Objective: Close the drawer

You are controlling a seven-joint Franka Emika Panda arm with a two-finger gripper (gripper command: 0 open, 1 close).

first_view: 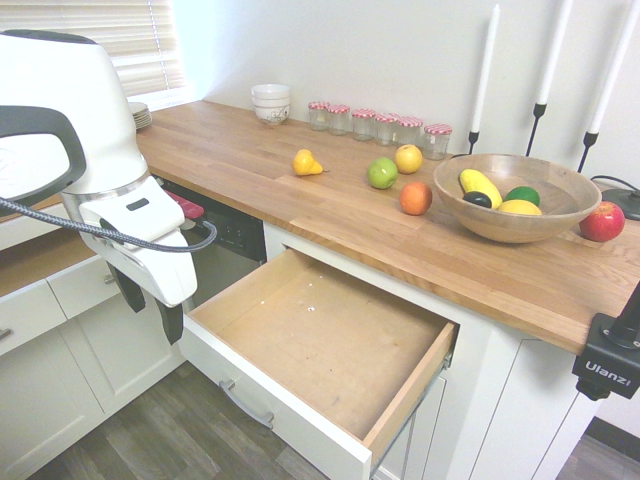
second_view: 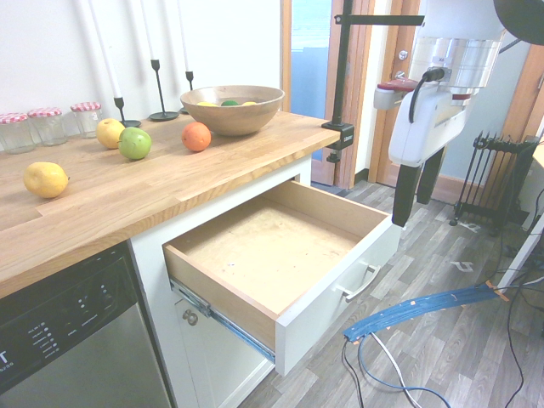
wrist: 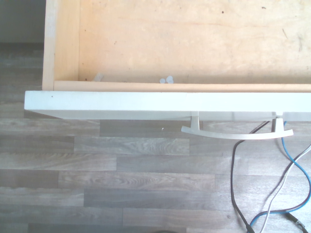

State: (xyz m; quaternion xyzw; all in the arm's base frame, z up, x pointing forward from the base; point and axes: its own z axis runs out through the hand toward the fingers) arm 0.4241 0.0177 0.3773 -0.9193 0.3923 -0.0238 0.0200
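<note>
White front panel, light wood sides, brown bottom: the drawer (first_view: 320, 345) stands pulled fully out from under the countertop (first_view: 300, 190), empty apart from a few specks near the front. The gripper (second_view: 418, 191) hangs out over the floor, clear of the drawer's front corner and touching nothing; its two dark fingers point down with a gap between them and hold nothing.

My worry is the push. If the fingers come in high they could drop inside the box and ride over the panel instead of driving it. If they meet the panel near one end, well away from the curved silver handle (wrist: 238, 132), the drawer may skew on its runners and stall. A finger could also snag under the handle bar.

Around it is a kitchen: butcher-block top with a wooden bowl (first_view: 516, 196) of fruit, loose fruit, small jars (first_view: 380, 125), white candles, a dishwasher (second_view: 72, 340) beside the cabinet, and grey plank flooring.
</note>
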